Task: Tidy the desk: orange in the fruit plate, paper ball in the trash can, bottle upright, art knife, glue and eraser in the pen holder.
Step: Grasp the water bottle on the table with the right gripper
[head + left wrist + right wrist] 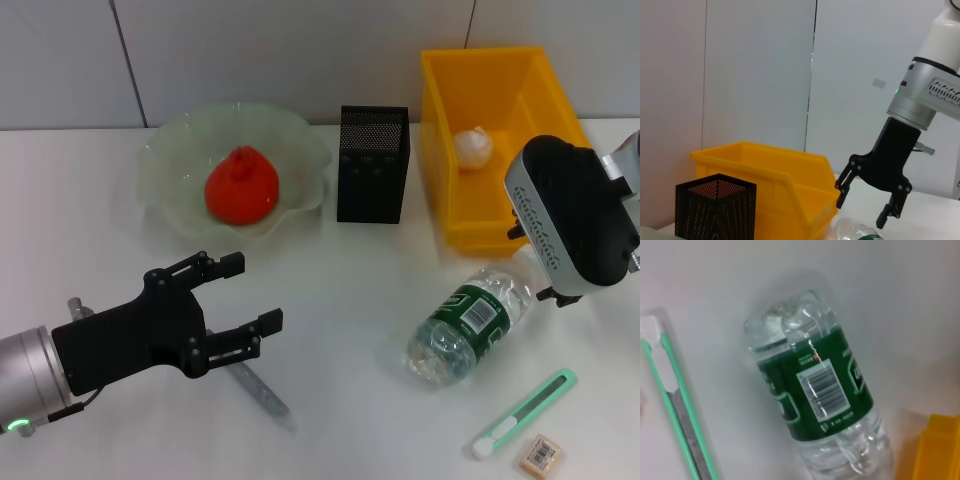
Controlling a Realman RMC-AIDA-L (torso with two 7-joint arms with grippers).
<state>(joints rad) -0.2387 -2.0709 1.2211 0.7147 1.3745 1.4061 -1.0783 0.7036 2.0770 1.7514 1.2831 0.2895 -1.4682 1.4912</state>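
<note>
One orange (241, 186), one pale-green fruit plate (300, 140), one black mesh pen holder (372, 165), one yellow trash can (455, 225) and one white paper ball (474, 147) share the white desk. Also counted are one clear bottle (466, 323) with a dark green label, one green-and-white art knife (525, 412), one tan eraser (541, 455) and one slim grey object (262, 390) that cannot be identified. Two robot grippers are in view, the left gripper (248, 295) and the right gripper (867, 204), one per arm.
</note>
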